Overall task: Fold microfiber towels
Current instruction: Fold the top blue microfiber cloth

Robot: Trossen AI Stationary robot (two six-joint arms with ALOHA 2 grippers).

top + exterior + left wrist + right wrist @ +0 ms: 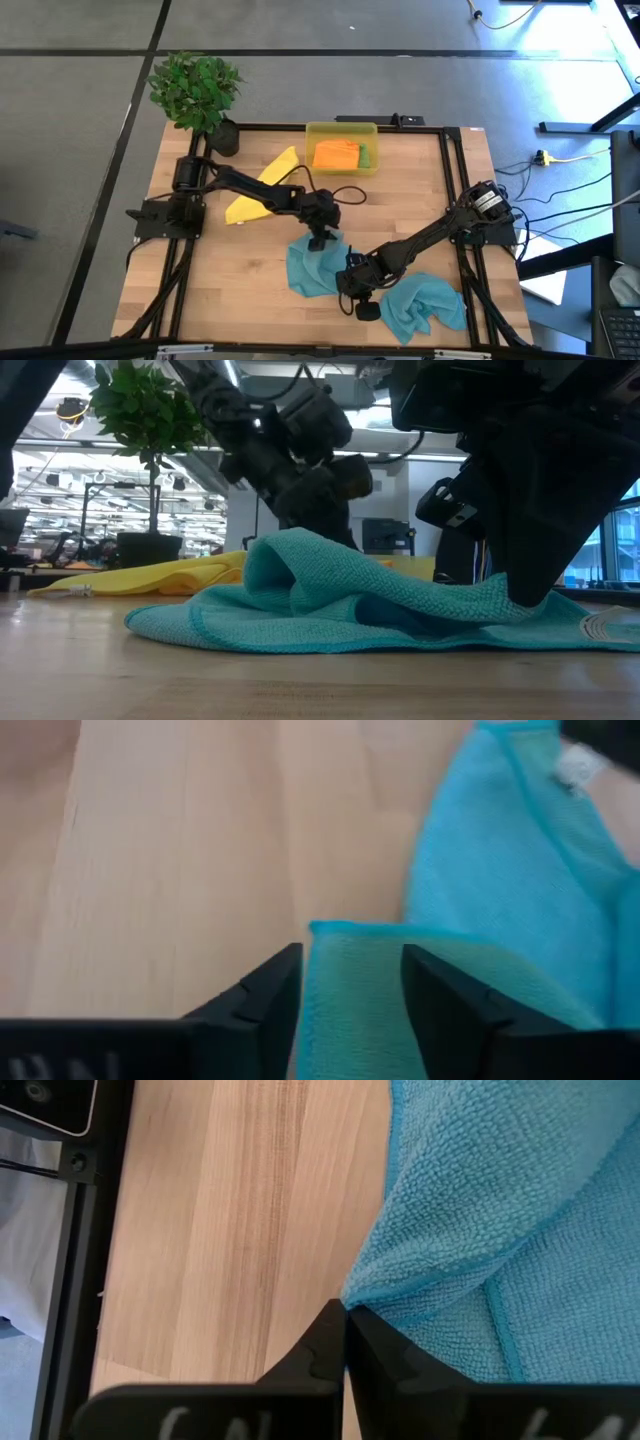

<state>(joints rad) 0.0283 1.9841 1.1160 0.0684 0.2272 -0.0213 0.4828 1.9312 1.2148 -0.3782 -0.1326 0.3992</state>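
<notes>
A potted plant [196, 90] stands at the bench [240, 290] corner, well beyond the jaws. A translucent yellow bin [341, 132] sits at the far edge.

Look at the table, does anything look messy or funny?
Yes. The teal towel in the middle is rumpled, not flat, with the left gripper open over its edge and the right gripper shut at another edge. The teal towel's other end lies bunched near the front right. The yellow towel lies askew.

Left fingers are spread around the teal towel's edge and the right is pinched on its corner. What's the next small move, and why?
Probably shut the left gripper on the teal towel edge lying between its open fingers. The right gripper is already shut on the other corner, and the cloth is still bunched, so both need a grip before the fold can be drawn flat.
</notes>
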